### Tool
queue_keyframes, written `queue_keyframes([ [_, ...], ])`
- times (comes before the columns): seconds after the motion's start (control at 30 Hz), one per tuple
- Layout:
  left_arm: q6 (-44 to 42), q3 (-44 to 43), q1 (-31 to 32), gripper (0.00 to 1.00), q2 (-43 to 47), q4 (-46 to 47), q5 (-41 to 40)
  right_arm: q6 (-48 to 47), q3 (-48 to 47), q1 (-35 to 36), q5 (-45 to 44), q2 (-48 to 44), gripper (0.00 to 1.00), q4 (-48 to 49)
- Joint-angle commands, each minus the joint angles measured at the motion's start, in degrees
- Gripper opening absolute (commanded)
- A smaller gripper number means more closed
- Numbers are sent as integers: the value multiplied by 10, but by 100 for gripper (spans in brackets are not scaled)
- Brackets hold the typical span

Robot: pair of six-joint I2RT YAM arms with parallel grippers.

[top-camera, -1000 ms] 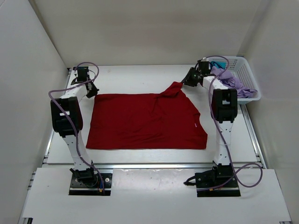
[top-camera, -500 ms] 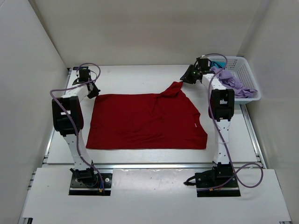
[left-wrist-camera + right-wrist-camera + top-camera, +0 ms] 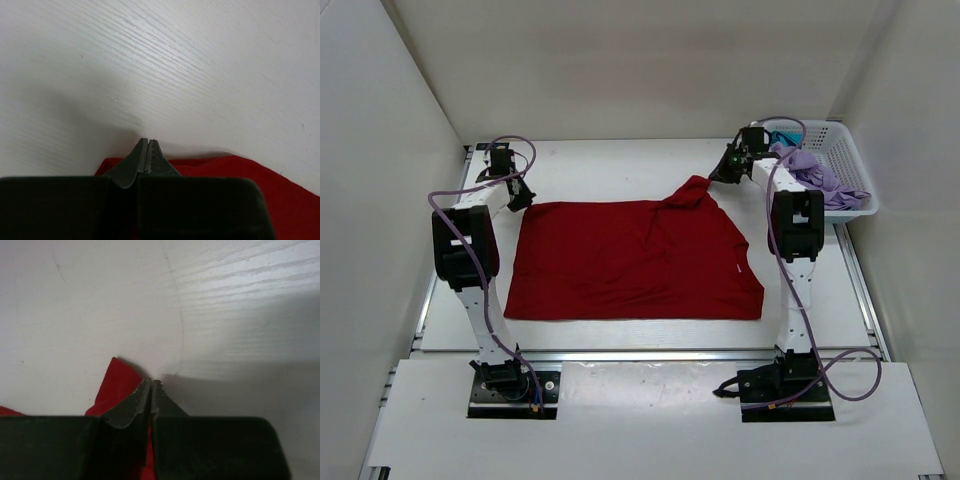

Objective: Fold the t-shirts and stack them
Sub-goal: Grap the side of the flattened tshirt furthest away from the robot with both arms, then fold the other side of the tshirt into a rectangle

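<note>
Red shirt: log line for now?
left tool: shut above red shirt, far-left corner | right tool: shut, far-right corner | shirt spread flat | purple shirt in basket

The dark red t-shirt [image 3: 630, 260] lies spread flat on the table [image 3: 620, 165], smooth except for its far right corner, which is bunched into a peak at my right claw [image 3: 718, 177]. The lavender t-shirt [image 3: 817, 175] sits crumpled in the white basket [image 3: 850, 150], and the teal-blue t-shirt [image 3: 784, 137] peeks out behind it.
</note>
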State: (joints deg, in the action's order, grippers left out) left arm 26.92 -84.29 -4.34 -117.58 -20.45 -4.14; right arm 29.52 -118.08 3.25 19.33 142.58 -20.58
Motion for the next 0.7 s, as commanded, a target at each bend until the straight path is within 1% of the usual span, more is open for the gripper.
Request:
queue_keyframes([
  [0.0,6,-9,1,0,24,18,11,-24,8,20,-30,-100,0,4],
  [0.07,10,3,0,0,35,29,15,-31,25,24,-36,-145,0,0],
  [0.2,16,13,-5,0,51,33,22,-42,56,28,-49,-201,0,-24],
  [0.3,20,18,-2,0,60,37,27,-43,101,39,-52,-253,0,-32],
  [0.57,34,53,0,0,97,57,38,-38,286,76,-77,-447,0,6],
  [0.6,37,56,-1,0,103,60,45,-36,297,82,-76,-475,0,11],
  [0.67,40,69,-1,0,117,66,47,-34,355,95,-86,-514,0,16],
])
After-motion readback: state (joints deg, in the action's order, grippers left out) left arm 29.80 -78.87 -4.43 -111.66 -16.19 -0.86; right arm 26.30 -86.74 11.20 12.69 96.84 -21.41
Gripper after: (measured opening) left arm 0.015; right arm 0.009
